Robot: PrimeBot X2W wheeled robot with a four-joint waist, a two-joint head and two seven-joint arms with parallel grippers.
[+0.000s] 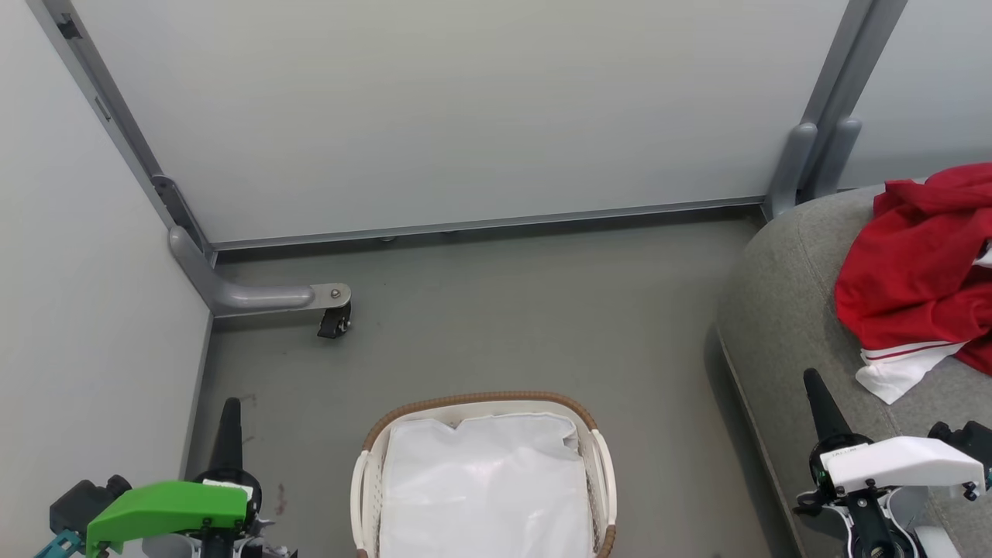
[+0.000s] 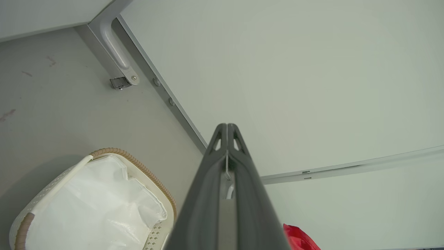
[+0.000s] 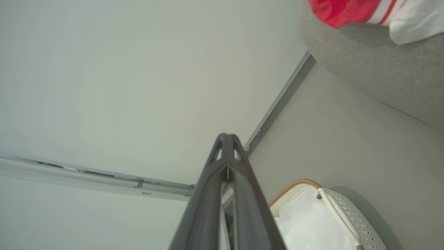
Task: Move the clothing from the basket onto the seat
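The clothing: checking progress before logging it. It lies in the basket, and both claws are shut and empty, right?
Not quite: the clothing lies on the seat, not in the basket, which holds just its white liner, as the head view shows. The left claw and right claw are indeed shut and empty.

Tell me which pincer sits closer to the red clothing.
The right pincer, the one with the white cover, beside the grey seat holding the clothing. The left pincer, green-covered, stands on the far side of the basket.
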